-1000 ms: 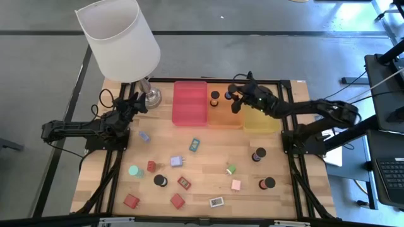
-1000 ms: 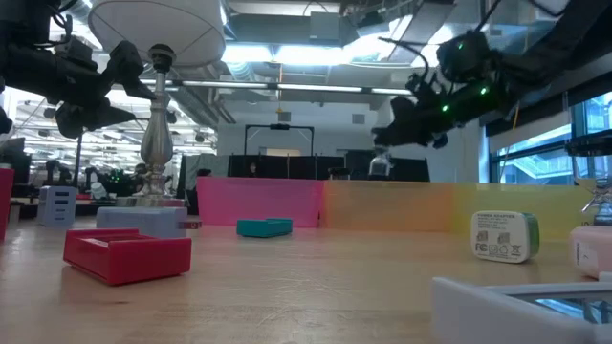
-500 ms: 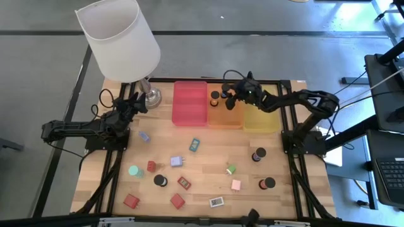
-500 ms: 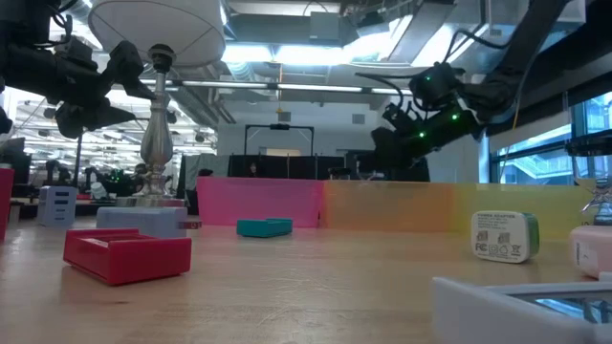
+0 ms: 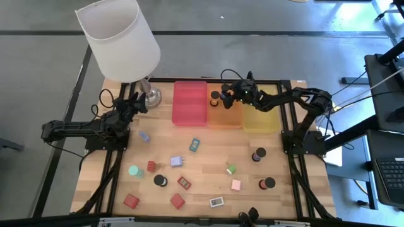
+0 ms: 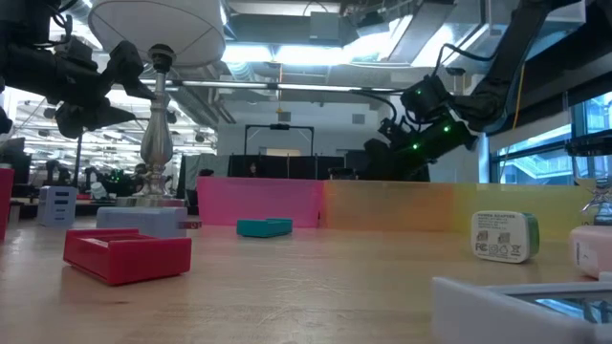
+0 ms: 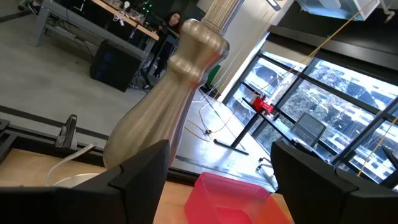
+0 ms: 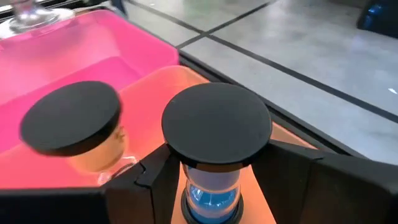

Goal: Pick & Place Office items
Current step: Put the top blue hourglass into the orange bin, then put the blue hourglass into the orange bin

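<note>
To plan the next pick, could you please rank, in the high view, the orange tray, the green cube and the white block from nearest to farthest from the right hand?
1. Orange tray, beneath the right hand.
2. Green cube, mid-table.
3. White block, front edge.

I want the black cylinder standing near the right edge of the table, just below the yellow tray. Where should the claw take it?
Come straight down on the black cylinder and close the fingers across its round side wall. It stands upright with open wood all round it, so any side works. The right claw, now shut on a cylinder over the orange tray, is nearest.
</note>
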`<state>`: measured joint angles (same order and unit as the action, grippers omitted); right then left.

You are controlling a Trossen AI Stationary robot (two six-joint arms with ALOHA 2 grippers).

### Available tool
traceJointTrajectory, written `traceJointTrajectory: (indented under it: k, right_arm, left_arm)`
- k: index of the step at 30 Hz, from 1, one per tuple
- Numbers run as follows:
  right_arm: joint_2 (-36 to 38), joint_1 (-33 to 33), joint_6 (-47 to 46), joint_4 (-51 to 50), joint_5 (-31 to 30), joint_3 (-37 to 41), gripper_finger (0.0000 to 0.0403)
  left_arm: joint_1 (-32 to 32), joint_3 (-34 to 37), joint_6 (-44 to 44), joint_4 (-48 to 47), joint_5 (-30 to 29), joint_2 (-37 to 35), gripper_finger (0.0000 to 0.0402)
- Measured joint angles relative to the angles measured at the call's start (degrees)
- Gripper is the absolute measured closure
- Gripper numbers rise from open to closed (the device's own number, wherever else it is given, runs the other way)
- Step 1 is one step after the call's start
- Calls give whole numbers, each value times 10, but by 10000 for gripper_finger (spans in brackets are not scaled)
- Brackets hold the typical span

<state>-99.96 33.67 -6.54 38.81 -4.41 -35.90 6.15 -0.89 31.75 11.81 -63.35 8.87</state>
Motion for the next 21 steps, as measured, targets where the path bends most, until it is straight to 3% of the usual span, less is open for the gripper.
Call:
traceJointTrajectory:
  k: [7, 21]
  right_arm:
    - [0, 0, -22, -1, -12, 0, 183]
    - [26, 0, -50, -7, -10, 0, 42]
  left_arm:
    - [0, 0, 0, 0, 0, 0, 125]
    - [0, 0, 0, 0, 0, 0, 125]
